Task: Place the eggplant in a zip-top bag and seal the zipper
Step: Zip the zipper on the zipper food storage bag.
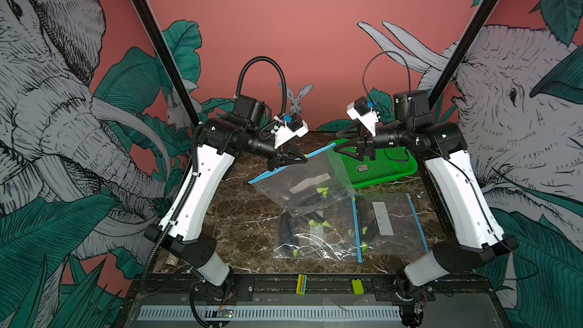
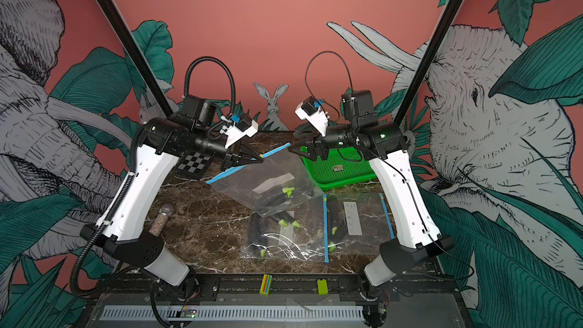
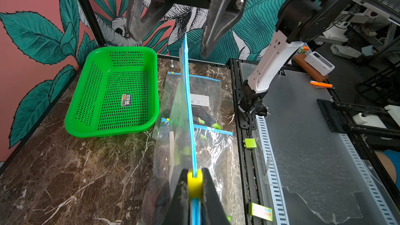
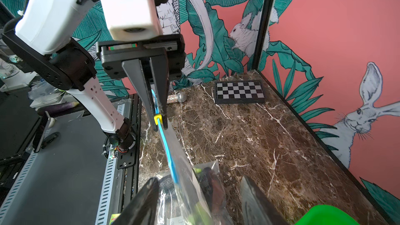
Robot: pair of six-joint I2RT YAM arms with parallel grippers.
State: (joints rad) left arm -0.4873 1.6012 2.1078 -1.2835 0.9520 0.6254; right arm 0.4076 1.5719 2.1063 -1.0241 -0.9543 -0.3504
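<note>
Left jaws clamp yellow slider [image 3: 194,182] of lifted zip-top bag [image 1: 299,178]; right jaws wide, straddling zipper [image 3: 188,96] end.

A green perforated plastic basket [image 1: 388,177] sits far right on the brown marble tabletop [image 1: 246,216]. A black-and-white checkerboard [image 2: 193,165] lies far left. A glittery silver-headed microphone [image 2: 161,219] lies nearer, at the left edge.

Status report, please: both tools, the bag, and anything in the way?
Left tool shut on yellow slider. Right tool open, not gripping. Eggplant inside the held bag. Two filled bags lie underneath.
</note>
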